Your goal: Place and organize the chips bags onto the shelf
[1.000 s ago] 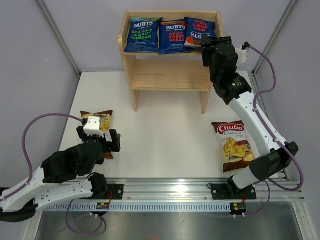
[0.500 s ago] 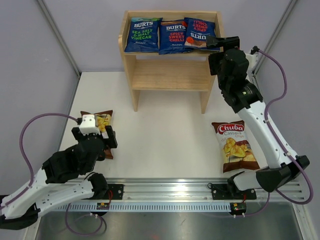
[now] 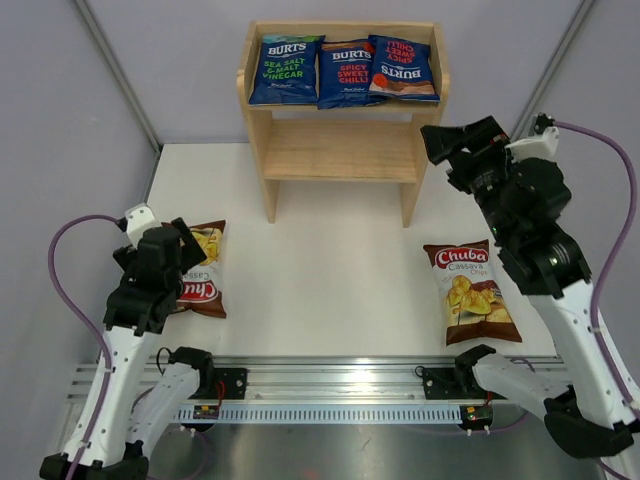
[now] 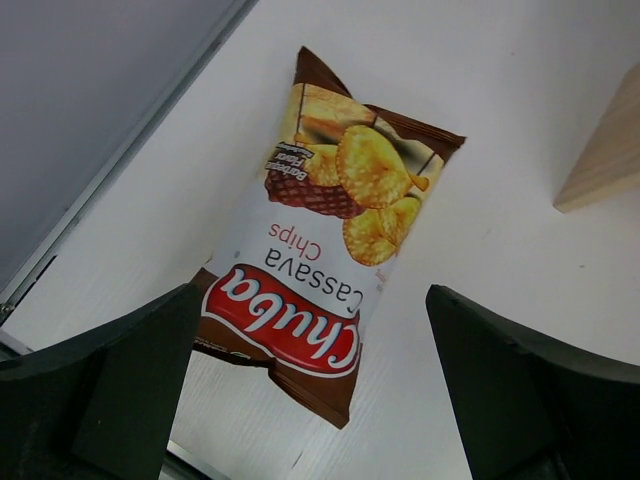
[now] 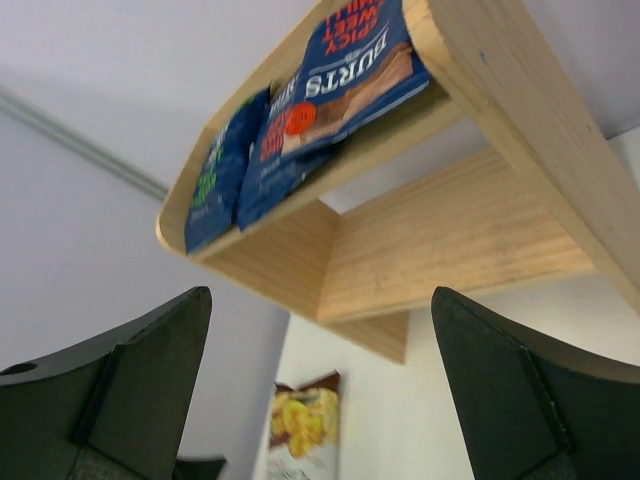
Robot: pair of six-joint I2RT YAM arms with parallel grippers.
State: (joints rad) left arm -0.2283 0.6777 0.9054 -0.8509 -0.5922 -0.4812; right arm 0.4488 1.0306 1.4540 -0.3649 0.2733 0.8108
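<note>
Three blue Burts chips bags (image 3: 285,68) (image 3: 346,72) (image 3: 402,66) lie side by side on the top tier of the wooden shelf (image 3: 340,150). My right gripper (image 3: 460,140) hangs open and empty just right of the shelf; its wrist view looks up at the shelf (image 5: 450,240) and the bags (image 5: 345,60). One brown Chuba bag (image 3: 470,292) lies flat at the right front of the table. The other Chuba bag (image 3: 203,262) lies at the left front, partly under my open, empty left gripper (image 3: 165,250), which hovers above the bag (image 4: 320,250).
The shelf's lower tier (image 3: 340,160) holds nothing. A metal rail (image 3: 340,375) runs along the near edge of the white table (image 3: 330,260). Grey walls close in on the left, right and back. A shelf leg (image 4: 610,150) shows at the right of the left wrist view.
My right gripper opened, let go of the rightmost Burts bag on the top tier and drew back to the right. My left arm lowered and swung left above the Chuba bag.
</note>
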